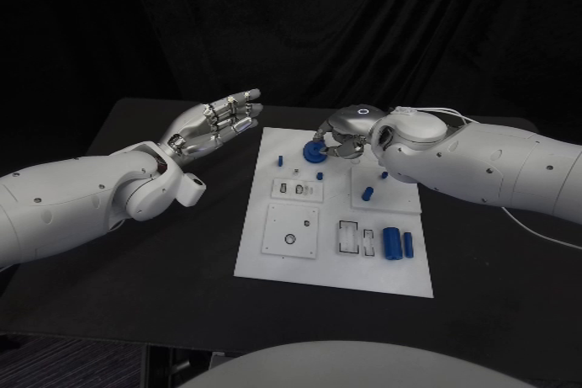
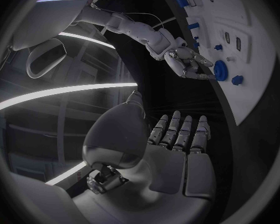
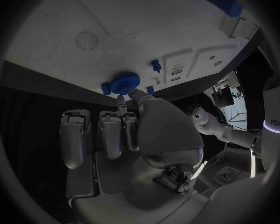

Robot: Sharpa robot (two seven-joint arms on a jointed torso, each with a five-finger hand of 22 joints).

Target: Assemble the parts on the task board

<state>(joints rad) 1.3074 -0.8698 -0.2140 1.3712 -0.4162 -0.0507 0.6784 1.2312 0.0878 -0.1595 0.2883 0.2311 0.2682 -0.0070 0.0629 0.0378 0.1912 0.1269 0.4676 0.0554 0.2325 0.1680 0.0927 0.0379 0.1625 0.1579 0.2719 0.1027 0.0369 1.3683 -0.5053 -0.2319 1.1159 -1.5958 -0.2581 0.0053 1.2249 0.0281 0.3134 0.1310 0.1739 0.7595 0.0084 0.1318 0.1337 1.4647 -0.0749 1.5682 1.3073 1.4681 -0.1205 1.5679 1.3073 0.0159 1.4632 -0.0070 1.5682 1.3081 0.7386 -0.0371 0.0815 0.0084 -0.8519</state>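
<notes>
Beside right robot hand (image 1: 343,141), small peg (image 1: 280,161), seemingly upright.

white arms (image 1: 73,199), silver hands (image 1: 216,123)

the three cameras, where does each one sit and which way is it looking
Head view: on the robot's head, looking down at the task board; both white arms come in, left hand open, right hand at the round blue part.
Left wrist view: behind the left hand, facing across the table towards the board.
Right wrist view: behind the right hand, facing the board edge close up.
Shared: both wrist views show the round blue part, as does the head view.
</notes>
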